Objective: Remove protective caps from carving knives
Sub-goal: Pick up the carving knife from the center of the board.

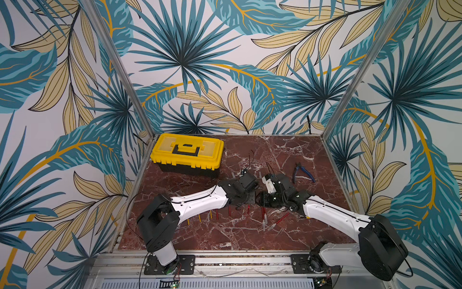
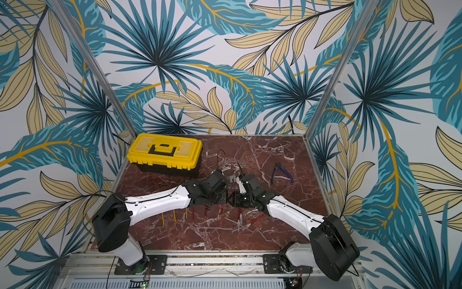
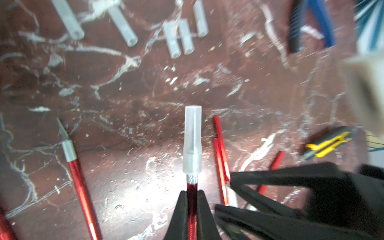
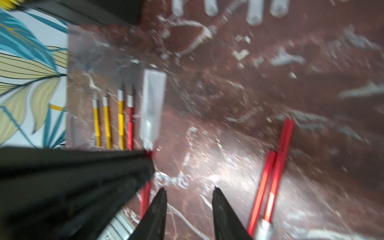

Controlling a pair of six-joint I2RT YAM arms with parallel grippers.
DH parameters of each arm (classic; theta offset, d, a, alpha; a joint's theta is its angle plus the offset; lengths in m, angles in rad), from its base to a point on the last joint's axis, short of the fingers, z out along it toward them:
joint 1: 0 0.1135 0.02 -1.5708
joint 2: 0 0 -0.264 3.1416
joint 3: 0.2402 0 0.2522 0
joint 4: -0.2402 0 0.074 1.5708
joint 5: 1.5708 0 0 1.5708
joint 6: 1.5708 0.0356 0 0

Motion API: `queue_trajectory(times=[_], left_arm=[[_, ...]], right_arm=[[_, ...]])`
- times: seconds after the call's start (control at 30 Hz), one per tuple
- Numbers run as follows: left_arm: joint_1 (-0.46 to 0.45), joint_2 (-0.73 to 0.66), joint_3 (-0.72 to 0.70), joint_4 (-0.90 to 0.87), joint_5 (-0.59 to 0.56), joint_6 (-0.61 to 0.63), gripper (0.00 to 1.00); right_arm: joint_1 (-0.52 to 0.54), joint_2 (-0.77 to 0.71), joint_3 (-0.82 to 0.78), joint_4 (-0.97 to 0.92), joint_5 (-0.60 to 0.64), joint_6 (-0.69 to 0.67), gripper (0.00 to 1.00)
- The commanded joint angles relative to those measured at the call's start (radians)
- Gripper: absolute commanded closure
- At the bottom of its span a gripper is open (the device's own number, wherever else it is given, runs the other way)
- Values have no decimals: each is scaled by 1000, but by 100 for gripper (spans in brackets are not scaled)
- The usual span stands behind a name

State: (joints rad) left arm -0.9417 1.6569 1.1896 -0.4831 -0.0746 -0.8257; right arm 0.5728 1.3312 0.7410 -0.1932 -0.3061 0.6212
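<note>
The left gripper clamps the light, stiff red knife below its slick cap (likely best pinched mid-length); the right gripper gapes empty.

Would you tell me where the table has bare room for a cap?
Bare marble: at the back, between yellow toolbox and blue pliers; in front, between knife row and rail. Crowded: the centre, with arms and loose caps.

Setting: robotics lab test cell. Evidence: aluminium frame posts; leaf-print wall panels; red marble-pattern tabletop; left arm and right arm bolted to an aluminium base rail; yellow toolbox; blue-handled pliers.
</note>
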Motion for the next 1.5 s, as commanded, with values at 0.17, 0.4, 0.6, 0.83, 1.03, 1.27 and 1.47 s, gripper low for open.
queue_trajectory(times=[0.17,0.4,0.6,0.83,1.03,1.27,1.47], left_arm=[[0,-49,-62,32,47,15,100],[4,-82,-70,33,53,17,100],[7,-116,-71,33,53,17,100],[9,-140,-81,32,54,13,99],[19,-158,-91,33,49,5,99],[39,-176,-110,31,51,-6,52],[44,-181,-140,28,53,-27,33]], right_arm=[[-7,45,77,90,-103,44,61],[-13,11,71,98,-96,39,60],[-20,40,77,123,-96,57,60],[-22,81,81,183,-137,92,69],[-24,95,86,200,-172,107,95],[-30,92,90,210,-183,124,100],[-37,99,102,206,-183,124,100]])
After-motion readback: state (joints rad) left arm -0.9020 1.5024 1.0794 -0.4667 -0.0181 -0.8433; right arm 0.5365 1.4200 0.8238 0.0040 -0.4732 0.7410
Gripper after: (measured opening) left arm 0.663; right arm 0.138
